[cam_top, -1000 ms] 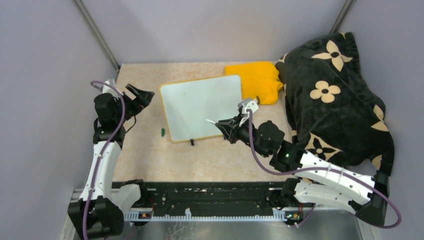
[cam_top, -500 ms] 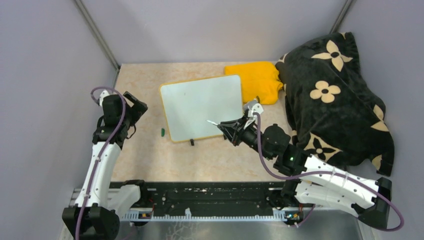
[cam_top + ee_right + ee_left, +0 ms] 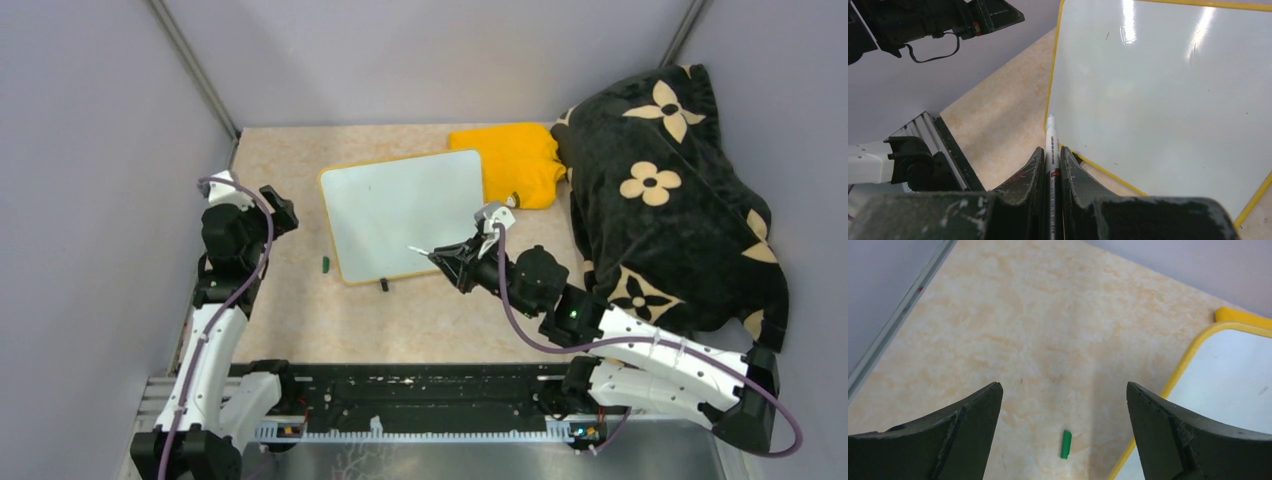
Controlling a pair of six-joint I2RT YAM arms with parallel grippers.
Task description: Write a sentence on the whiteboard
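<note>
The whiteboard (image 3: 405,210) lies flat mid-table, white with a yellow rim; it also shows in the left wrist view (image 3: 1238,390) and the right wrist view (image 3: 1173,100). No sentence is in view; the surface carries only tiny specks. My right gripper (image 3: 452,262) (image 3: 1052,150) is shut on a white marker (image 3: 425,252) (image 3: 1050,131), whose tip hovers over the board's near edge. My left gripper (image 3: 278,212) (image 3: 1063,385) stands open and holds nothing, left of the board. A small green cap (image 3: 326,264) (image 3: 1066,444) lies on the table below the left gripper.
A folded yellow cloth (image 3: 515,160) touches the board's far right corner. A black blanket with cream flowers (image 3: 670,190) fills the right side. A black clip foot (image 3: 383,285) sticks out at the board's near edge. Grey walls close in at the left and back.
My left arm swung its wrist round and drew slightly nearer, jaws still wide. The right gripper stayed almost still with the marker, its tip still by the board's near edge.
</note>
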